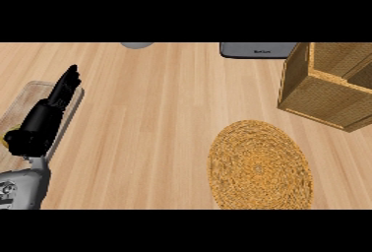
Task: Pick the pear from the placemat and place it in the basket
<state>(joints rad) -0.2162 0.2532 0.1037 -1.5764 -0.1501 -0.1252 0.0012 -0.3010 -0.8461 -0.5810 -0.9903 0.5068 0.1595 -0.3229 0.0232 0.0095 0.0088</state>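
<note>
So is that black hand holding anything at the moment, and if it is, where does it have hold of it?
Nothing. The left hand has straight fingers pointing up over the pale tray at the left. Only a sliver of the pear shows at the left edge, and no right hand shows.

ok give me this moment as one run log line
left hand: open, resting at left edge over tray | right hand: not in view | pear: sliver visible at left edge | placemat: bare | basket: upper right

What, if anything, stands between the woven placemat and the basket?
Nothing visible: only counter lies between the placemat and the basket at upper right. No pear shows on the placemat; the left hand is far off at the left edge.
</note>
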